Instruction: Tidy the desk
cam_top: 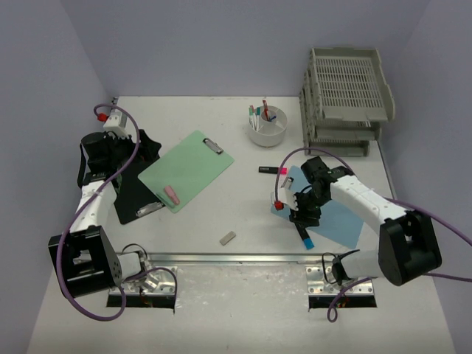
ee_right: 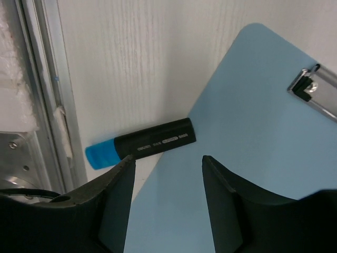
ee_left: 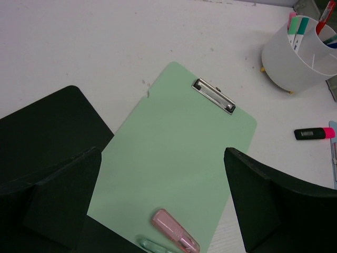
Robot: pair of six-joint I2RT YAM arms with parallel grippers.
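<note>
green clipboard (ee_left: 174, 158) flat on desk (ee_left: 79, 42) | pink case (ee_left: 175, 237) on it | fingers (ee_left: 268, 205) wide apart

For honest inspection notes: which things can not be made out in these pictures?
- Top view: the left arm covers part of the black clipboard.
- Left wrist view: the bottom edge cuts off a mint object; unidentifiable.
- Top view: markers in the white cup too small to count.
- Top view: the right gripper hides part of the blue-capped highlighter.

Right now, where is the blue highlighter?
Top view, right side: the blue highlighter straddles the near edge of the blue clipboard, by the right gripper.
</note>
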